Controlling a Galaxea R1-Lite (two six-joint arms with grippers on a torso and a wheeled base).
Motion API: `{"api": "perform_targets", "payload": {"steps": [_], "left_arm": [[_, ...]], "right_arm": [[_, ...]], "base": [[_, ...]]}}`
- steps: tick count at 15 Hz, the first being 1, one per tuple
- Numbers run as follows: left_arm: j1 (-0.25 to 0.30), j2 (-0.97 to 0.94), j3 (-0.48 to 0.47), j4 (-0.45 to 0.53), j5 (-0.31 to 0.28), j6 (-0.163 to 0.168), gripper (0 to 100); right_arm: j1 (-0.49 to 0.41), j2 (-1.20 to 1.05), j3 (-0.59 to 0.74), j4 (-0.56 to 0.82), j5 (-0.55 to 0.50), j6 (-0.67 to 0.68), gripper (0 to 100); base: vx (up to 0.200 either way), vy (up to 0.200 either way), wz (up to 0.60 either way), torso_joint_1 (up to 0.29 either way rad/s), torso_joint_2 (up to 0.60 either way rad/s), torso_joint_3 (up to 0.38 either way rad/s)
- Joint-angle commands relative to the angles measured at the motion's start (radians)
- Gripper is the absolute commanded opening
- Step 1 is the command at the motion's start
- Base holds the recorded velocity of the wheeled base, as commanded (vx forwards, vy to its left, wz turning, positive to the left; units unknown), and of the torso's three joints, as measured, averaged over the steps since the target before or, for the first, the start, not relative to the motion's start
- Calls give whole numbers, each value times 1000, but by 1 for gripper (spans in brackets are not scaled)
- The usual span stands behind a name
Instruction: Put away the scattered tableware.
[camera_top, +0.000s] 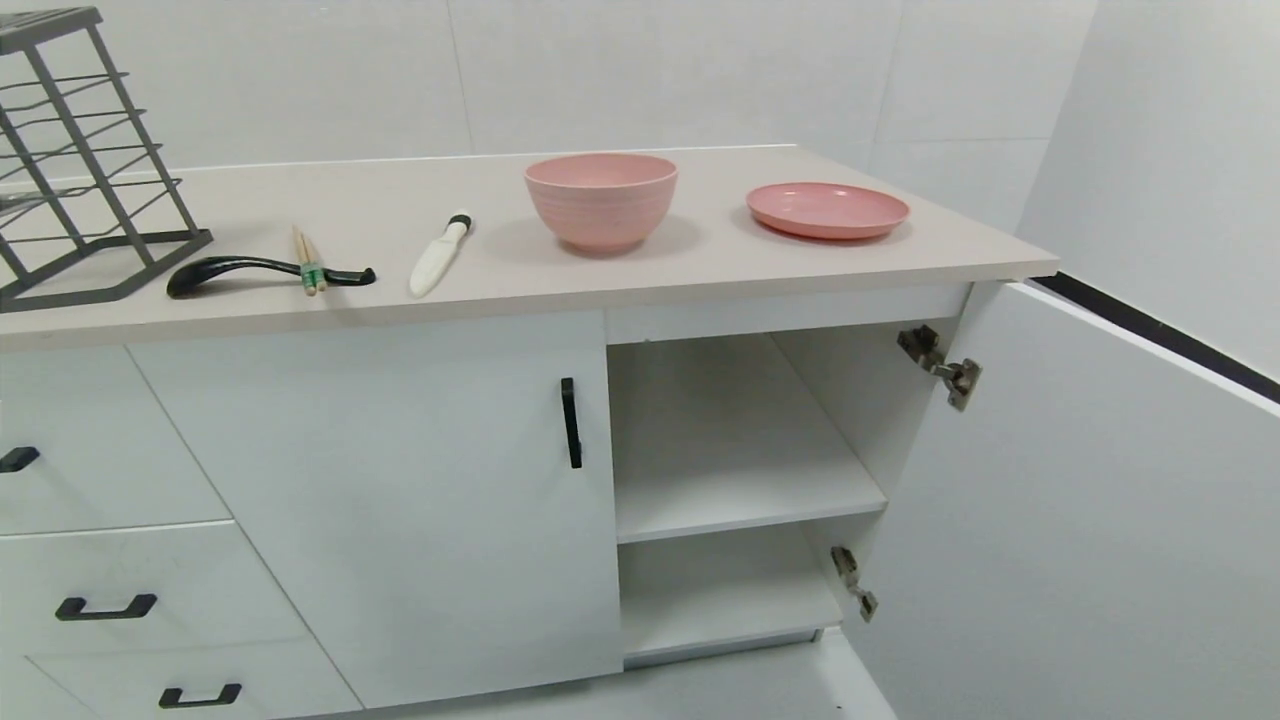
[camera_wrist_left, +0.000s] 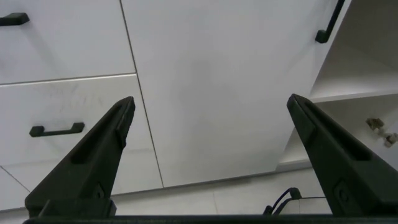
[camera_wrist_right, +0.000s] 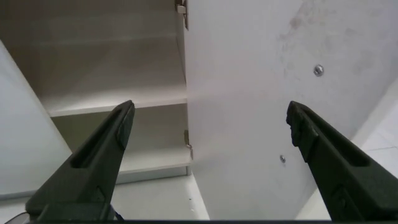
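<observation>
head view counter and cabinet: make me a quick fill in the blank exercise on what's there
1. The pink bowl stands on the countertop between the white knife and the pink ____.
2. The ____ lie across the handle of the black ladle.
3. The right cabinet door stands ____, baring two shelves.
4. Both the left gripper and the right gripper have their jaws ____.
Missing words: plate; chopsticks; open; open.

Pink bowl and plate, black ladle, white cabinet
</observation>
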Motion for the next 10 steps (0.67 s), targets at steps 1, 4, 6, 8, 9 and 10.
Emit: {"api": "perform_targets", "payload": {"steps": [1,4,6,8,9,10], "left_arm": [[0,3,0,-1,3,1,100],[2,3,0,-1,2,1,100],[2,3,0,-1,2,2,100],[0,3,0,-1,2,-1,100],[2,3,0,-1,2,-1,100],[2,3,0,-1,2,-1,100]], "right_arm": [[0,0,0,-1,0,0,100],[0,0,0,-1,0,0,100],[0,0,0,-1,0,0,100],[0,0,0,-1,0,0,100],[0,0,0,-1,0,0,100],[0,0,0,-1,0,0,100]], "base": [[0,0,0,0,0,0],[133,0,0,3,0,5],[100,0,0,-4,1,-1],[0,0,0,0,0,0],[0,0,0,0,0,0],[0,0,0,0,0,0]]}}
